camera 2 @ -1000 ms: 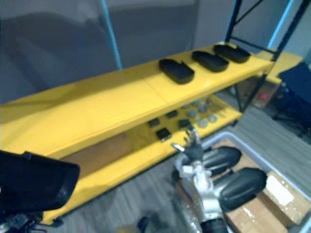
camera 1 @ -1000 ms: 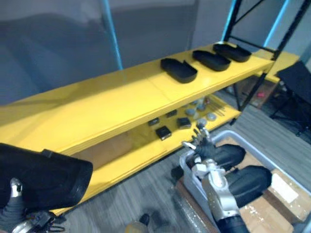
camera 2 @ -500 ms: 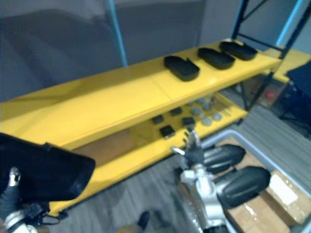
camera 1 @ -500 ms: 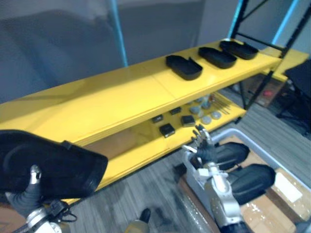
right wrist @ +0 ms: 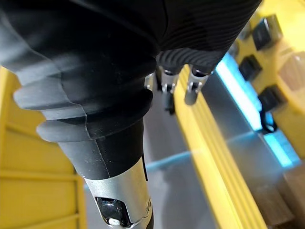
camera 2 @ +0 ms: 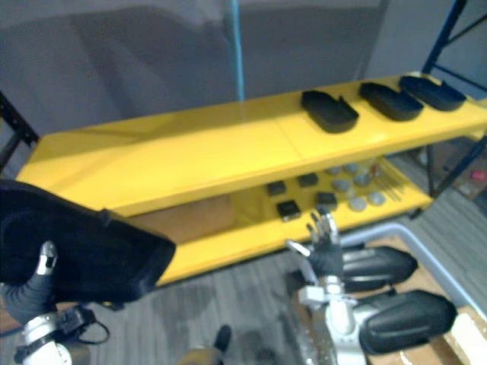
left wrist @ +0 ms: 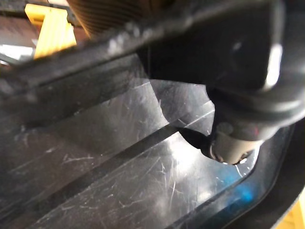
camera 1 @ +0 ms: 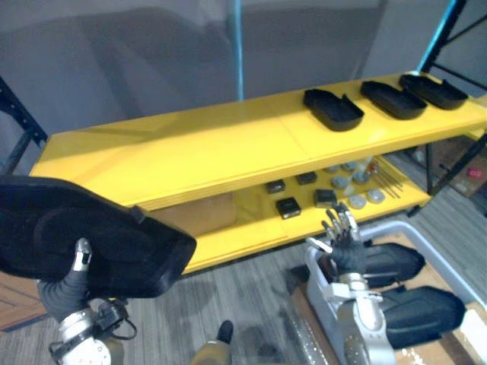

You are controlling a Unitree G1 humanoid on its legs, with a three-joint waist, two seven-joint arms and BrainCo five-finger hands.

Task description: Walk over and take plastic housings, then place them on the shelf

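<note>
My left hand [camera 1: 71,278] is shut on a large black plastic housing [camera 1: 84,239], held up at the lower left with the thumb [left wrist: 233,143] hooked over its edge. The housing's scratched inner face [left wrist: 119,157] lies against the hand in the left wrist view. My right hand [camera 1: 339,237] is open, fingers straight, above two more black housings [camera 1: 384,262] lying in a grey bin [camera 1: 403,226] at the lower right. Three black housings [camera 1: 332,109] lie in a row on the right end of the yellow shelf's top board [camera 1: 198,144].
The lower yellow shelf board [camera 1: 251,228] carries small black blocks [camera 1: 288,207] and grey round parts [camera 1: 358,199]. Dark shelf posts stand at the far left [camera 1: 19,114] and at the right [camera 1: 430,163]. Cardboard [camera 2: 464,334] lies beside the bin. Grey wood-plank floor [camera 1: 251,304] runs in front of the shelf.
The camera has swung left, so the shelf sits further right in view. The housing in my left hand has risen further into view. The right hand stays over the bin.
</note>
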